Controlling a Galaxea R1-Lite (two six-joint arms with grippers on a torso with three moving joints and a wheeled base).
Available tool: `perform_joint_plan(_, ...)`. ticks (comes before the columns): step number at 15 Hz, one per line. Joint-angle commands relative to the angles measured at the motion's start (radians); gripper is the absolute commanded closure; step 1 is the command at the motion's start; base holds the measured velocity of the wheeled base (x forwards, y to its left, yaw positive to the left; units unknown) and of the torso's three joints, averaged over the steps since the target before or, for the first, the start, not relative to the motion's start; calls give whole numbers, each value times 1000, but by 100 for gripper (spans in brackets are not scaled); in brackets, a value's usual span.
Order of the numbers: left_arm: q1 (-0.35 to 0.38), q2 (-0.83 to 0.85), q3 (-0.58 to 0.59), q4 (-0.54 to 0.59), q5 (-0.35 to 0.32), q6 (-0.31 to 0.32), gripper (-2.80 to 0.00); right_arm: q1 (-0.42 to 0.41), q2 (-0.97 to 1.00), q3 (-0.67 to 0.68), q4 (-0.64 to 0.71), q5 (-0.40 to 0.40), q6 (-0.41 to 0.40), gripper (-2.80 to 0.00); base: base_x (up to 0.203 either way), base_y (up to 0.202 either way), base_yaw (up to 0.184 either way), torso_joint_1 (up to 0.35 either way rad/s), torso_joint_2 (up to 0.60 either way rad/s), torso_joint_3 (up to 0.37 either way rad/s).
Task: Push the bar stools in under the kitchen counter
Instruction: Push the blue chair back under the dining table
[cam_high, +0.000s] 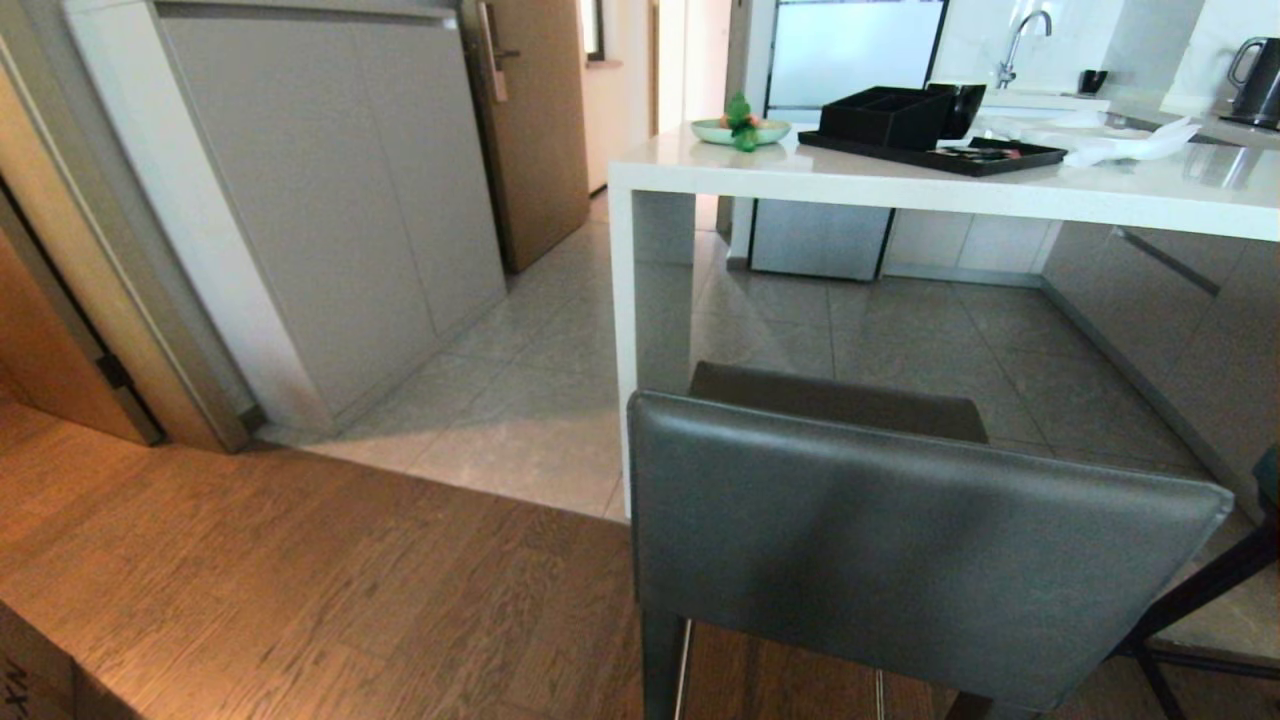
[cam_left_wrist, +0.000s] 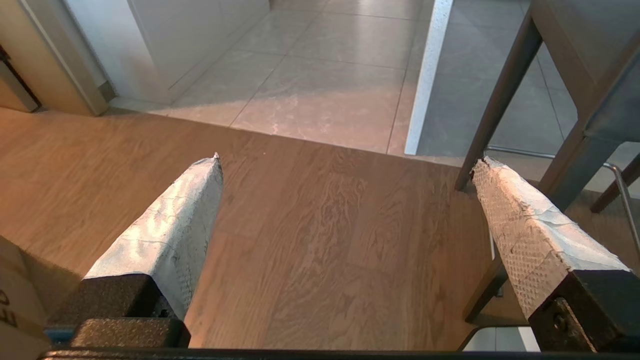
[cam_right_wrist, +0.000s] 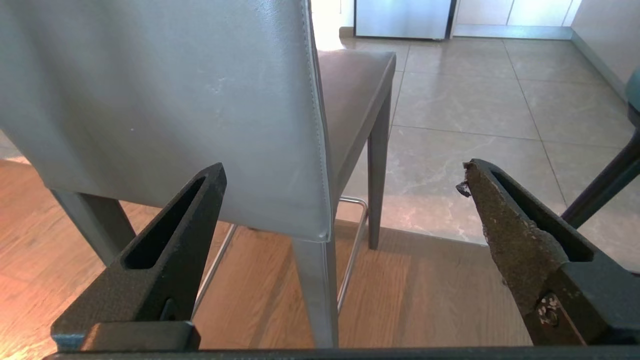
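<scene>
The grey leather bar stool (cam_high: 900, 560) stands low in the head view with its back towards me, its seat at the near edge of the white kitchen counter (cam_high: 900, 185). A teal stool (cam_high: 1268, 480) with thin black legs shows only at the right edge. Neither gripper appears in the head view. My left gripper (cam_left_wrist: 345, 159) is open over the wood floor, left of the grey stool's dark legs (cam_left_wrist: 505, 95). My right gripper (cam_right_wrist: 342, 167) is open just behind the stool's backrest (cam_right_wrist: 175, 100), at its right corner and not touching it. The chrome footrest (cam_right_wrist: 350, 250) shows below.
On the counter lie a black tray with an organiser (cam_high: 930, 140), a green dish (cam_high: 740, 130) and a white cloth (cam_high: 1120, 145). The counter's white panel leg (cam_high: 625, 330) stands left of the stool. A grey cabinet (cam_high: 330, 200) and a wooden door (cam_high: 530, 120) are at the left.
</scene>
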Motion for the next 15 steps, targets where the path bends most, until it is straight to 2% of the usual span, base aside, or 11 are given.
perform_joint_plan(1,-1,2,1,-2,3,-4,-280,0,0,0,-1,1,4,-280,0,0,0,0,0,0)
perform_joint_plan(9,0,2,3,-7,7,2,-280,0,0,0,-3,10,-30,-280,0,0,0,0,0,0)
perform_joint_plan(10,0,2,3,-7,3,2,-280,0,0,0,-3,10,-33,0,0,0,0,0,0,0)
perform_joint_plan(15,0,2,3,-7,6,0,-280,0,0,0,-3,8,-25,0,0,0,0,0,0,0)
